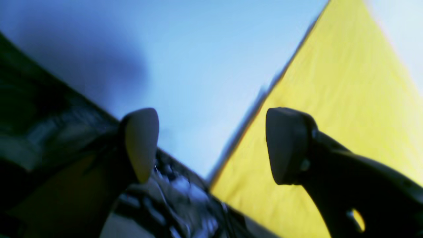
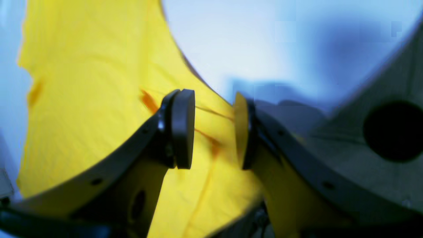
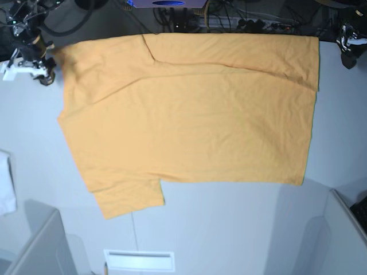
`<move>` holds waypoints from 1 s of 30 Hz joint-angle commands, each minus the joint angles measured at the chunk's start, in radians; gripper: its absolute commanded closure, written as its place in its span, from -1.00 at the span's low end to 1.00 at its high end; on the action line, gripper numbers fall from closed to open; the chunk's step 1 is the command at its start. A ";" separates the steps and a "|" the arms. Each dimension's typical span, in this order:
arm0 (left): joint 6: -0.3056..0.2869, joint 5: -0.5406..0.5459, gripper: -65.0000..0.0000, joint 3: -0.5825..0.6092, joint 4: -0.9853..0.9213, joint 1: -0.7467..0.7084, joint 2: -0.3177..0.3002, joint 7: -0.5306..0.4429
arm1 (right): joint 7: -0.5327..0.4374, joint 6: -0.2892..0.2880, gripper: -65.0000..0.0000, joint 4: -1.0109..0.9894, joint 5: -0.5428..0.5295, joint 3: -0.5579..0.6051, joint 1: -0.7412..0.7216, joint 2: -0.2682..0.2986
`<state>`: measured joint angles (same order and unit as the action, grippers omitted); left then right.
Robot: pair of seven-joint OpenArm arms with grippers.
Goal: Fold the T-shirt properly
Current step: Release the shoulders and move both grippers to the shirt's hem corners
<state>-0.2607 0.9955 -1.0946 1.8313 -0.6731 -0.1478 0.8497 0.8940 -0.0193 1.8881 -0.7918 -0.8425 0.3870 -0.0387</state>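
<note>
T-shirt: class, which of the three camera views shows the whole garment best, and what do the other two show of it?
The base view: the T-shirt lies spread across the table, its top part folded over, one sleeve showing at the lower left. The left wrist view shows only a blurred yellow patch with one straight edge. The right wrist view shows blurred creased fabric behind the open right end effector.

One T-shirt, one table, two grippers: left and right, each with two fingers; one white cloth at the table's edge
</note>
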 commanded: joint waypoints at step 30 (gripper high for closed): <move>-0.005 -0.185 1.00 0.319 0.087 0.221 -0.054 -0.014 | -0.487 -0.270 -0.15 -1.531 0.335 0.627 -1.132 0.352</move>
<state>-0.2623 0.7940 -0.7673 1.9079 -0.4488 -0.1879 0.8558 0.4122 -0.2775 0.3397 -0.4454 -0.2134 -0.7166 0.3138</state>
